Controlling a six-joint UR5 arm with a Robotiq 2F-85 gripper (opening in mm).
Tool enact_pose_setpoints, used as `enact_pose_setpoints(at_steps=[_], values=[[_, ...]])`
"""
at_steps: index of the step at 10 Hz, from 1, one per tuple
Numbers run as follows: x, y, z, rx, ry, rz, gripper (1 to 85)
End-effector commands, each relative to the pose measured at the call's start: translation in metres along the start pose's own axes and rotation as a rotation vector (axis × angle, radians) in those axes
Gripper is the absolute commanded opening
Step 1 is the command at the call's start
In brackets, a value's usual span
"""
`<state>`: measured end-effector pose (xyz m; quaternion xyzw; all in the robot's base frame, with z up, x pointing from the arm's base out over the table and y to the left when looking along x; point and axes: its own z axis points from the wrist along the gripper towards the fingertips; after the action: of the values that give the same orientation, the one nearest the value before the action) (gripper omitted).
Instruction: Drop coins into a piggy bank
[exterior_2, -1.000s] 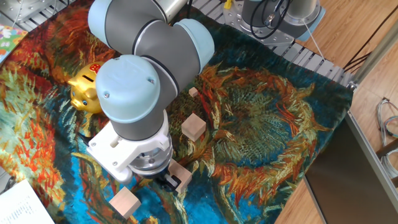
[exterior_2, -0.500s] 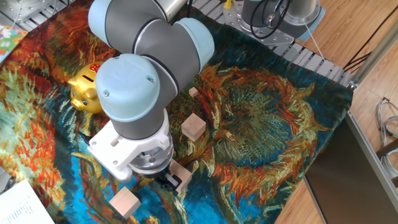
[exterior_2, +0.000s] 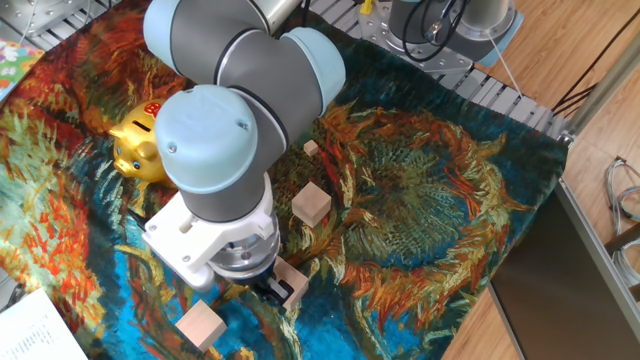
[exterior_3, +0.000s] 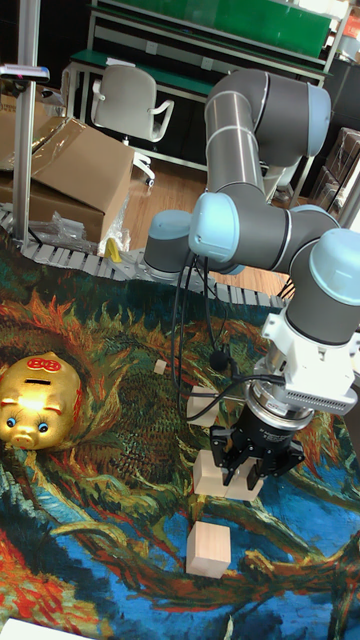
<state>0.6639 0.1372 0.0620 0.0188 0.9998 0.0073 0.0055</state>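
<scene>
The claw (exterior_3: 243, 473) is lowered over a pale wooden block (exterior_3: 222, 474) near the counter's (exterior_2: 420, 230) front, its black fingers (exterior_3: 222, 452) set around or just above the block; whether they are parted or clamped cannot be told from either view. The pig (exterior_2: 139, 140) sits well apart, at about 10 o'clock from the claw in the fixed view, resting on the patterned cloth (exterior_2: 430, 190). No coin can be made out anywhere; it may be too small or hidden under the arm.

Several risks can be judged. A thin flat coin on soft, wrinkled fabric is hard to pinch, and the fingers could snag the weave or nudge the block instead. The pig is glossy, rounded and gold, with red marks beside a narrow slot on its back; a coin released off-centre or tilted would likely skid off that slick curve. Two more square-edged blocks (exterior_2: 311, 204) (exterior_2: 201, 325) lie near and could be knocked by the bulky wrist.
</scene>
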Motion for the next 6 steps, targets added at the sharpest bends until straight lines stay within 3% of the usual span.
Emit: enact_pose_setpoints(at_steps=[1, 6], values=[[0.0015, 0.0011, -0.0007, -0.014, 0.001, 0.003, 37.7], [0.0009, -0.0009, 0.0012, -0.005, -0.002, -0.011, 36.7]])
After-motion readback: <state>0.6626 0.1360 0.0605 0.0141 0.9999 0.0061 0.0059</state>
